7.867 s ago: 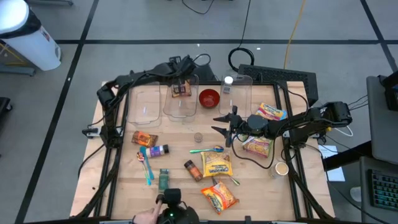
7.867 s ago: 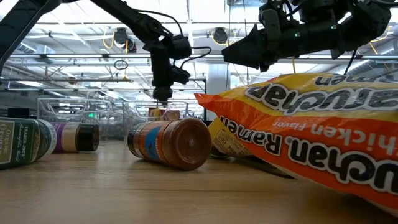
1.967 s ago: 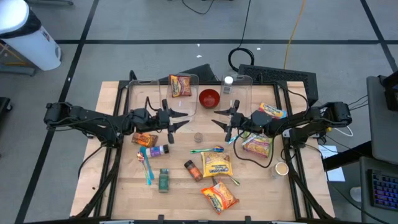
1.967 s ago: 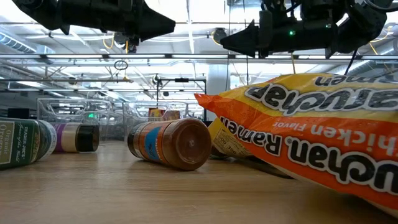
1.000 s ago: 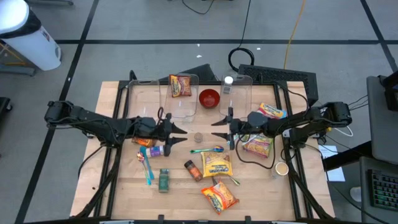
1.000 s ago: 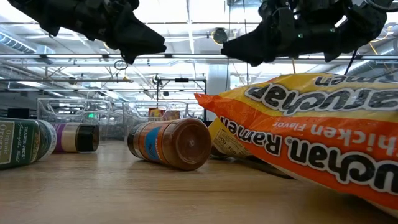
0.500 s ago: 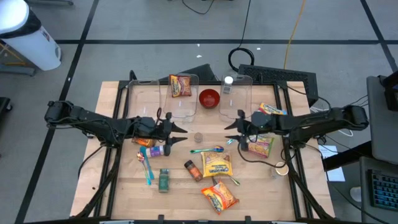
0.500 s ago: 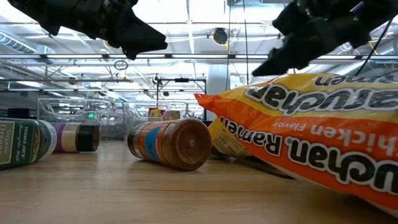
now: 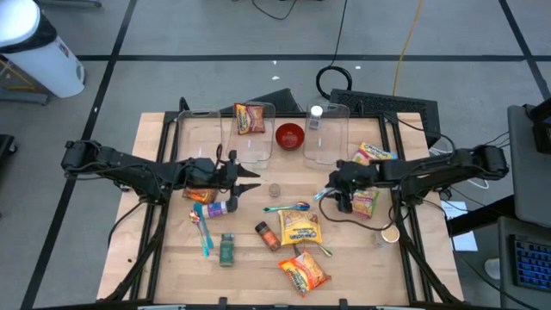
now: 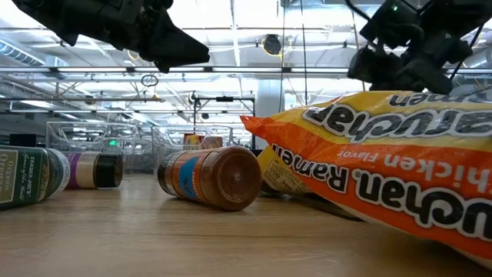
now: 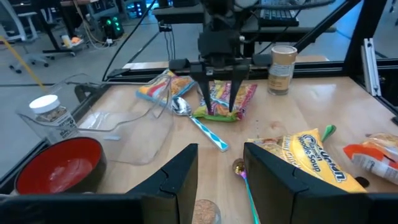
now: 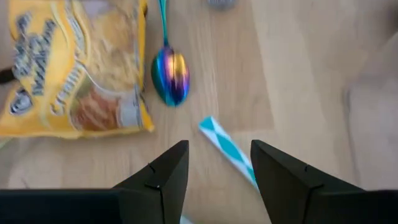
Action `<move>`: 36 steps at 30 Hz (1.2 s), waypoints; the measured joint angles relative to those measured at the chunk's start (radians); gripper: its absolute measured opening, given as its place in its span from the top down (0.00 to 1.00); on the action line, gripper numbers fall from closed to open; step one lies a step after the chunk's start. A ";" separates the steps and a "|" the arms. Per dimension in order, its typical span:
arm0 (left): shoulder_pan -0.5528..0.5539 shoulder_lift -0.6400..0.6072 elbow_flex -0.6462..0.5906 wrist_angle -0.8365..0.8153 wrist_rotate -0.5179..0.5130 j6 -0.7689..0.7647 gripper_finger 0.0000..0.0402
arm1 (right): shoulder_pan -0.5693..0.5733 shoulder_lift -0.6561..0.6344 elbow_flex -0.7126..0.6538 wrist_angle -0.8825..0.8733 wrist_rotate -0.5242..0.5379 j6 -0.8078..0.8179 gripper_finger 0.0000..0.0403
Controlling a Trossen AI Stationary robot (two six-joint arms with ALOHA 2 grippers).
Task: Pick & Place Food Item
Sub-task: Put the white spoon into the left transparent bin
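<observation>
Food items lie scattered on the wooden table (image 9: pixel 172 250): a yellow noodle packet (image 9: pixel 300 228), an orange ramen packet (image 9: pixel 303 269), a spice bottle (image 9: pixel 267 234) and two ramen packets (image 9: pixel 363 201) at the right. Another ramen packet (image 9: pixel 250 118) lies in a clear container at the back. My left gripper (image 9: pixel 250 179) hovers open above the table's left half, pointing right; its fingers (image 11: pixel 180 180) frame nothing. My right gripper (image 9: pixel 330 195) is open too, tipped down over a teal-handled spoon (image 12: pixel 225 151) beside the iridescent spoon (image 12: pixel 170 74).
A red bowl (image 9: pixel 290 135) and a jar (image 9: pixel 316 116) in a clear container stand at the back. A purple jar (image 9: pixel 218 207), a green jar (image 9: pixel 226 248), an orange pack (image 9: pixel 200 193), a small cork-topped jar and a lidded spice jar also lie about.
My right gripper has drawn back toward the table's right edge and sunk a little, tipping from nearly level to pointing steeply down at the table. It has stayed open. My left gripper has come forward from the back of the table and tipped up to nearly level.
</observation>
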 joint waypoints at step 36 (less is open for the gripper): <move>0.025 0.000 0.000 -0.001 0.002 0.047 0.66 | 0.066 0.006 0.000 -0.170 0.057 0.087 0.59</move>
